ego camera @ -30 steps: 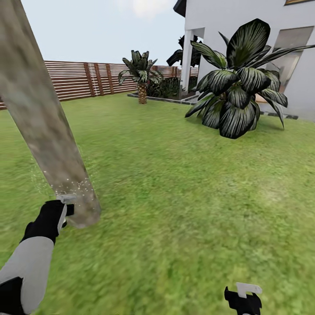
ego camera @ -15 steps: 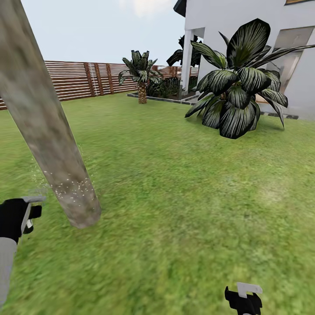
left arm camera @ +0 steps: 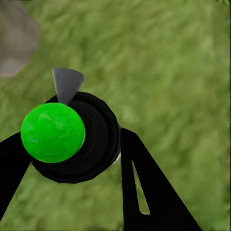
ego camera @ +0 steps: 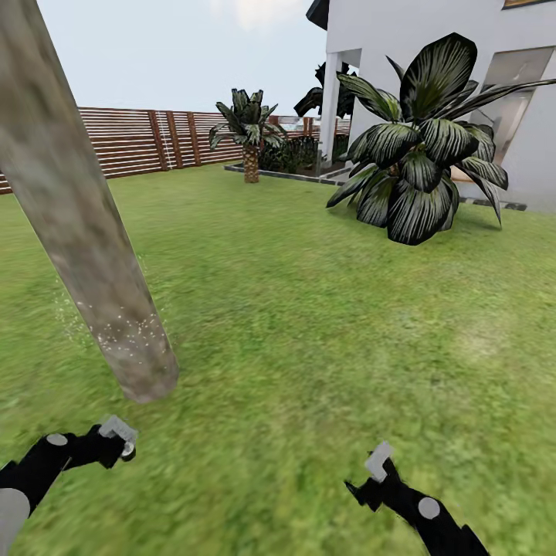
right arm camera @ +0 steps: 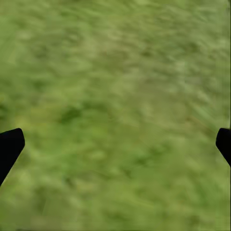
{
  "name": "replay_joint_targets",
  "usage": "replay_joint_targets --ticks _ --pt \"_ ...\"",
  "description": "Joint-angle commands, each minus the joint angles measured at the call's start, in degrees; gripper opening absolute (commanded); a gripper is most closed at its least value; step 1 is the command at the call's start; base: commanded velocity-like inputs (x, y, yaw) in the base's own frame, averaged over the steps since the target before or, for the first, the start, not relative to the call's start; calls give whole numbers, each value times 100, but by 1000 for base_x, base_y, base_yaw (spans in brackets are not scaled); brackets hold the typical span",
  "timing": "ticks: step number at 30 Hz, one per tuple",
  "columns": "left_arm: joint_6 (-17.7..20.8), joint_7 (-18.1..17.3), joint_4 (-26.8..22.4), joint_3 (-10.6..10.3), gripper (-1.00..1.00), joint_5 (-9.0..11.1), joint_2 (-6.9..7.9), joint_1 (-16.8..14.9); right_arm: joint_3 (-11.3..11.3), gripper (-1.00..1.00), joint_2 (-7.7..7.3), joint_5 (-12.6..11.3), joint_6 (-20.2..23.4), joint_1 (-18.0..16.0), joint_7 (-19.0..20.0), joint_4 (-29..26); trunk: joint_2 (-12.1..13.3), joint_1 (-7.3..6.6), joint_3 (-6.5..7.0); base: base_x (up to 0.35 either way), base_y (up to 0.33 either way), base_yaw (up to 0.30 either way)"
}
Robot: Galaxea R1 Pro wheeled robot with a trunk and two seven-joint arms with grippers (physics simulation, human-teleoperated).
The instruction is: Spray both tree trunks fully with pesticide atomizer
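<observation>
The left end effector [ego camera: 116, 440] grips the pesticide atomizer [left arm camera: 72, 139] low over the grass floor [ego camera: 309, 347], near the tree trunk [ego camera: 85, 232]. The right end effector [ego camera: 374, 475] hangs wide open, holding nothing.

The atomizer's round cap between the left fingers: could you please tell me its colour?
Bright green, on the black atomizer body; the left wrist view shows it best.

I see the atomizer [left arm camera: 72, 139] from its top, dark and round with a green cap, clamped between my left fingers [left arm camera: 144, 187], near the speckled tree trunk [ego camera: 85, 232].
</observation>
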Motion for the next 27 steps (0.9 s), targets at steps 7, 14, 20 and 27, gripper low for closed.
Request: replay_joint_targets --ticks 7,14,20,27 --pt "-607 -808 -50 -1301 -100 -163 -545 -6 231 100 -12 99 -20 -59 2045 -781 -2 -1 -5 0 0 0" --pt "-596 -819 -48 -1984 -100 -190 -881 -13 1345 -100 100 59 -12 -102 2422 -1013 -2 -1 -5 0 0 0" --pt "-556 -820 -42 -2404 -100 -508 -1311 -16 1372 -100 652 73 -11 -109 2863 -1390 -2 -1 -5 0 0 0" --pt "-587 -798 -14 -2410 -100 -911 -1771 -11 1958 -100 1020 71 -2 -117 2994 -1502 -2 -1 -5 0 0 0"
